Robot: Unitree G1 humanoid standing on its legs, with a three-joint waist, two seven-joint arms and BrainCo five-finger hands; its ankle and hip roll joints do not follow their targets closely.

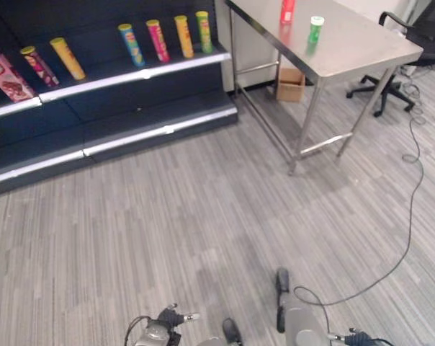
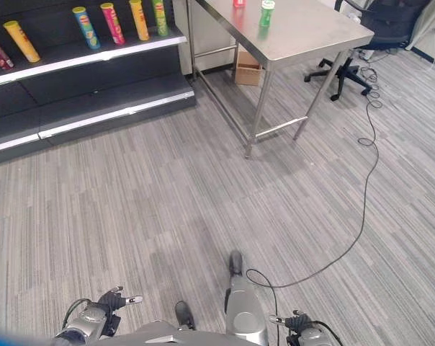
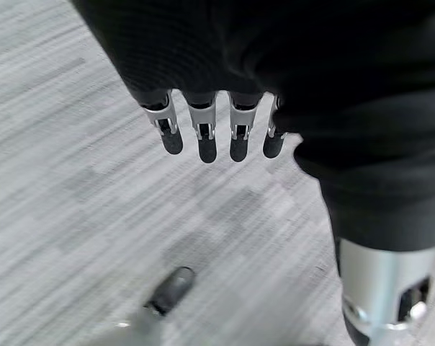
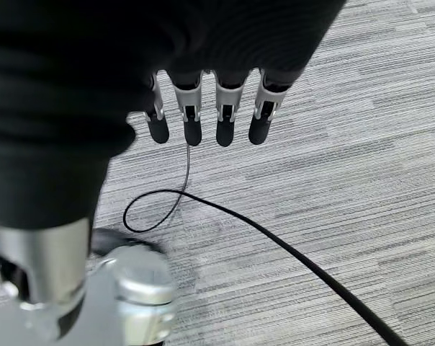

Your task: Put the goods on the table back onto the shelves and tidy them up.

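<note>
A red can [image 1: 287, 11] and a green can [image 1: 316, 28] stand on the steel table [image 1: 361, 50]; wrist views show left hand [image 3: 203, 137] and right hand [image 4: 203, 122] empty, fingers straight, over bare floor

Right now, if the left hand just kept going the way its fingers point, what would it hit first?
Most likely the grey carpet floor. The left hand hangs empty, its straight fingers pointing down at bare floor, with nothing in between as far as the wrist view shows.
</note>
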